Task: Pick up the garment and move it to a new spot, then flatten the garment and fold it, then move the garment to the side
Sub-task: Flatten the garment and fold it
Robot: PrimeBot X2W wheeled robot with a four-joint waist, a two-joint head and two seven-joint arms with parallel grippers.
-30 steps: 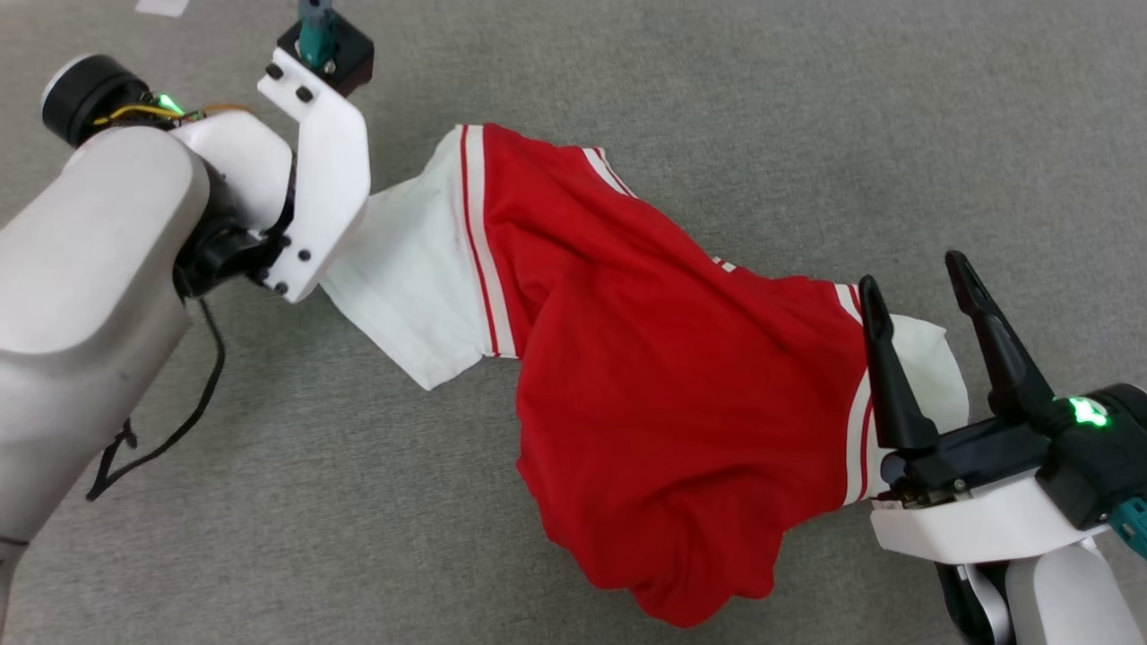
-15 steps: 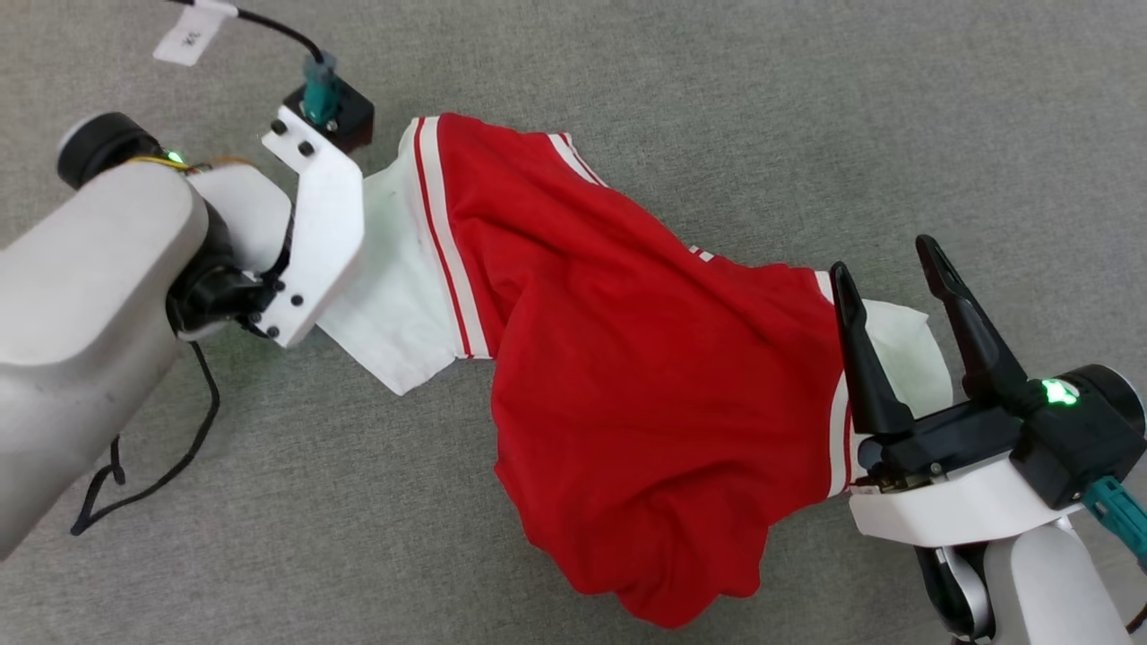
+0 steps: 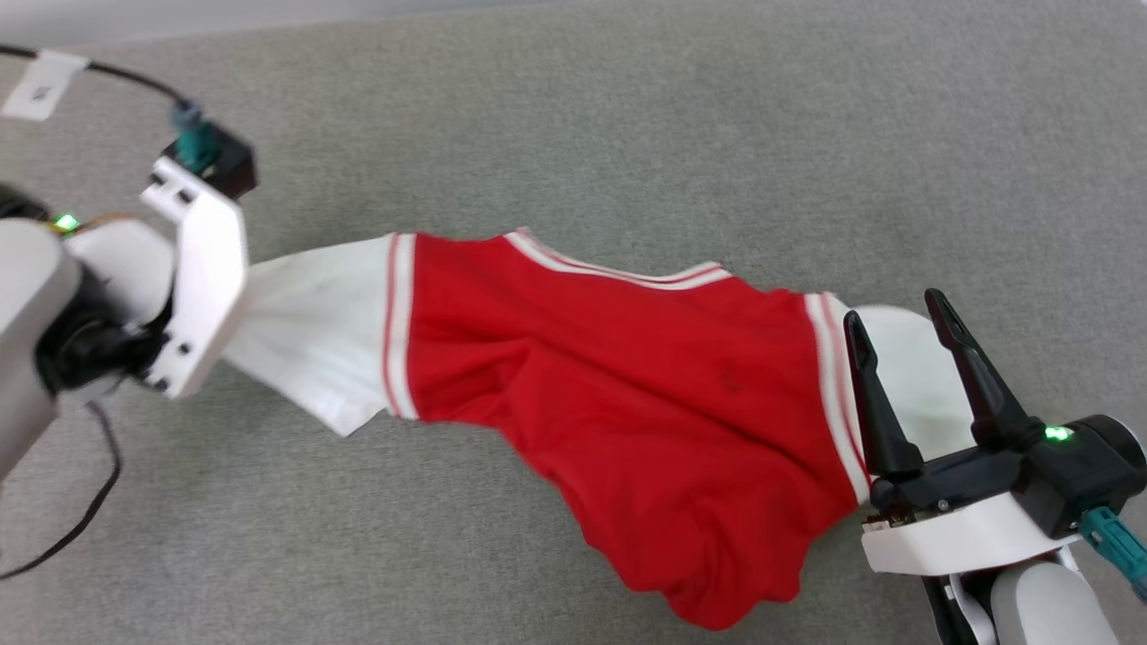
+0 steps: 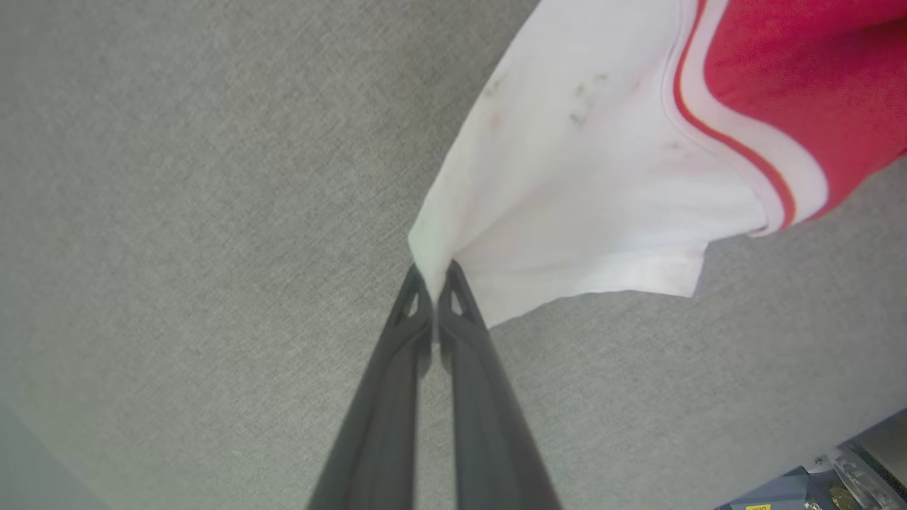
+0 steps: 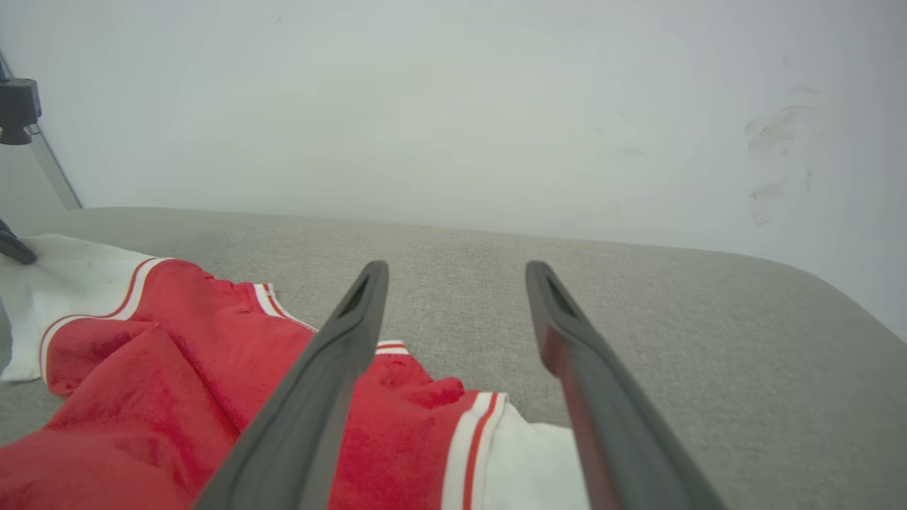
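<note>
The garment (image 3: 627,403) is a red T-shirt with white sleeves and red-and-white trim, stretched left to right across the grey surface. In the left wrist view my left gripper (image 4: 432,275) is shut on the edge of the left white sleeve (image 4: 588,177), which rises off the surface. In the head view my white left wrist bracket (image 3: 193,278) hides those fingers. My right gripper (image 3: 896,313) stands open over the right white sleeve (image 3: 905,376), one finger on each side of it. Seen from the right wrist, the right gripper (image 5: 457,269) is spread above the garment (image 5: 177,354).
A grey fabric surface (image 3: 627,134) lies under everything. A black cable with a white label (image 3: 40,85) runs to my left wrist, and another cable (image 3: 81,502) hangs below it. A pale wall (image 5: 453,106) stands beyond the surface's far edge.
My left gripper has shut on the left sleeve and drawn it leftward, pulling the garment out longer and straighter. The right gripper stays open over the right sleeve. The head camera has shifted.
</note>
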